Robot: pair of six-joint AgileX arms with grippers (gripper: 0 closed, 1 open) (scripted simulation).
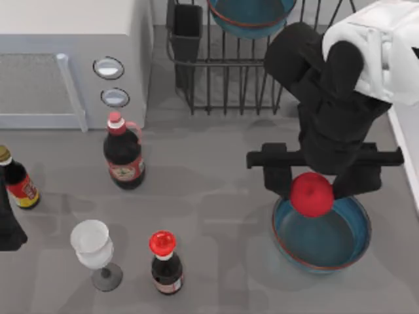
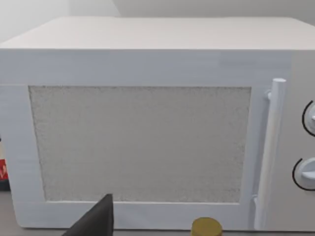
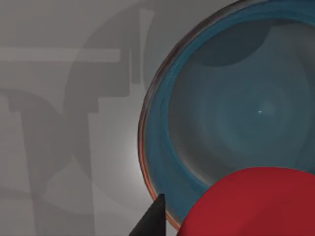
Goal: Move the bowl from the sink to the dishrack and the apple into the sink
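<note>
Overhead, the white microwave [image 1: 65, 59] fills the table's far left corner, with the black wire dishrack [image 1: 242, 85] beside it at the back; a teal-blue bowl [image 1: 252, 16] already sits in the rack, near the cutlery cup [image 1: 186, 33]. At the table's right edge runs the sink [image 1: 407, 147], its pale rim just in sight. AgileX's right arm reaches over the table's right half, its right gripper [image 1: 312, 190] clamped on the red apple [image 1: 312, 194], which hangs above the far rim of a second teal-blue bowl [image 1: 322, 235] standing on the grey tabletop, outside the sink. Three dark bottles [image 1: 124, 154] and a wine glass [image 1: 93, 248] stand on the left half. The left gripper [image 1: 8, 222] is parked at the left edge, facing the microwave; whether its fingers are apart cannot be told.
</note>
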